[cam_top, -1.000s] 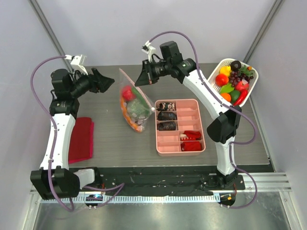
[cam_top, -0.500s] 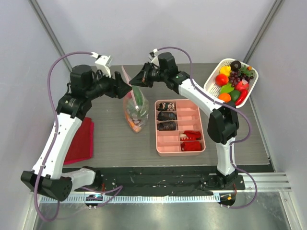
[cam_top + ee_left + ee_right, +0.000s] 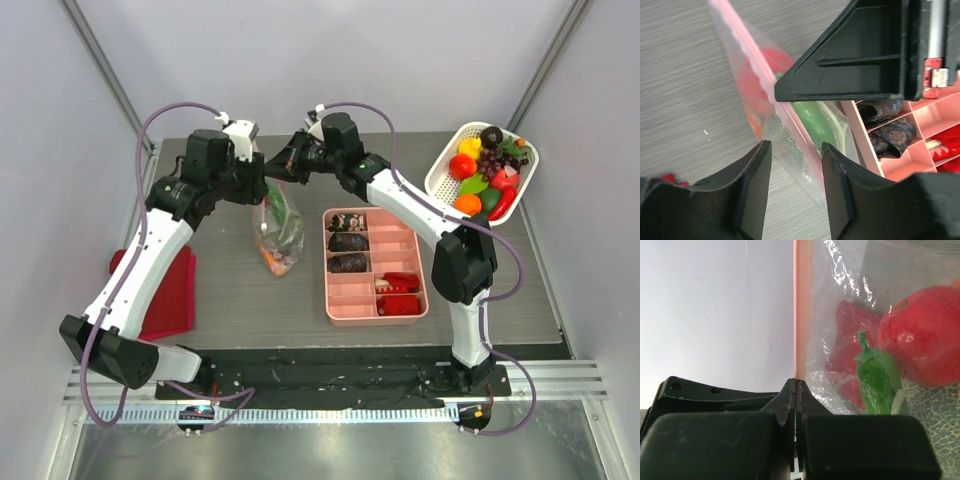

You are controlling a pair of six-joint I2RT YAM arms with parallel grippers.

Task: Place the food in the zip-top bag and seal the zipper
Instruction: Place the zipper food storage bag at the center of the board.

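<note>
The zip-top bag (image 3: 277, 228) hangs upright over the table, holding a red tomato (image 3: 922, 335), a green pepper (image 3: 877, 377) and other food. My right gripper (image 3: 284, 168) is shut on the bag's pinkish zipper strip (image 3: 801, 305), seen in the right wrist view (image 3: 796, 386). My left gripper (image 3: 262, 180) is open. Its fingers stand on either side of the zipper strip (image 3: 790, 117) in the left wrist view (image 3: 795, 170), just below the right gripper's black body (image 3: 855, 55). No slider tab shows.
A pink compartment tray (image 3: 405, 300) with dark lumps and red pieces lies right of the bag. A white basket (image 3: 441, 160) of more toy fruit stands at the back right. A red folded cloth (image 3: 165, 290) lies at the left.
My left arm has swung right and brought its open gripper up to the bag's top edge. My right gripper has shifted left and drawn the bag more upright.
</note>
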